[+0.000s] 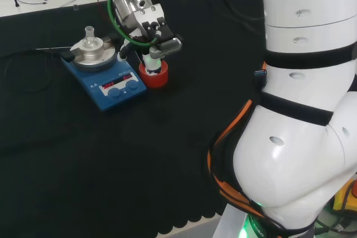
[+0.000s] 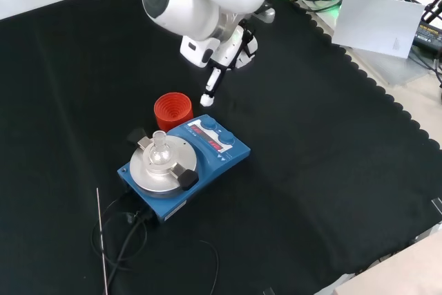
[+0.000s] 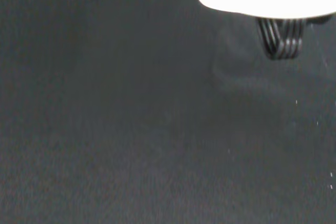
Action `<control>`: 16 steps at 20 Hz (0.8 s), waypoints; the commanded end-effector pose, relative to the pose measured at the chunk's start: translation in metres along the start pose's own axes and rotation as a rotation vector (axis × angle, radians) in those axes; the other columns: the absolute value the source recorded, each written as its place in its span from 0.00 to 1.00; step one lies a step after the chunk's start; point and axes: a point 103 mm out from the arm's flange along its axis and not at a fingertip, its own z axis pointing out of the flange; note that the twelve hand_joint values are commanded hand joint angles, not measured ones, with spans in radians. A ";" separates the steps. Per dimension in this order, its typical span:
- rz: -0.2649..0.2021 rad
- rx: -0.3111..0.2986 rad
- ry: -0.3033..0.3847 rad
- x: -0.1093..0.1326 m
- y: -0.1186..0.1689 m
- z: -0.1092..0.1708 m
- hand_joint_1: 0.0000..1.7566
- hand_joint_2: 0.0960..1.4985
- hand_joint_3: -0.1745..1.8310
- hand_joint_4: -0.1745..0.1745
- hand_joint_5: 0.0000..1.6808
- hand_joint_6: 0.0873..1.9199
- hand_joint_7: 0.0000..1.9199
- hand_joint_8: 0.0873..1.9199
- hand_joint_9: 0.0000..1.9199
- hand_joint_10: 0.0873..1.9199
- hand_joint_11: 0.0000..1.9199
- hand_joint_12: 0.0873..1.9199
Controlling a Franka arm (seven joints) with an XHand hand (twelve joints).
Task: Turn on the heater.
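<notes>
So the black cloth bench point(image 2: 331, 170) has a blue box-shaped hotplate heater point(image 2: 185, 164) on it, with a round silver top plate point(image 2: 160, 164) carrying a small clear glass flask point(image 2: 159, 144). Front panel looks lit, red digits showing, two blue knobs point(image 2: 215, 126) beside the display. A red ribbed ring stand point(image 2: 172, 110) sits just beside the heater. The robot's black and white hand point(image 2: 228, 56) hovers over the stand, near the knob end, holding nothing, one finger point(image 2: 209, 91) poking down at a slant and the rest seemingly tucked. Probably it's lining up a press or twist. Best bet: slide that fingertip over the right knob, come straight down, and stay clear of the flask and the stand.
</notes>
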 end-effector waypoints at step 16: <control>-0.002 0.155 -0.057 0.028 0.007 0.015 0.92 0.23 0.81 0.56 0.00 0.00 0.91 0.93 1.00 0.87 0.96 0.84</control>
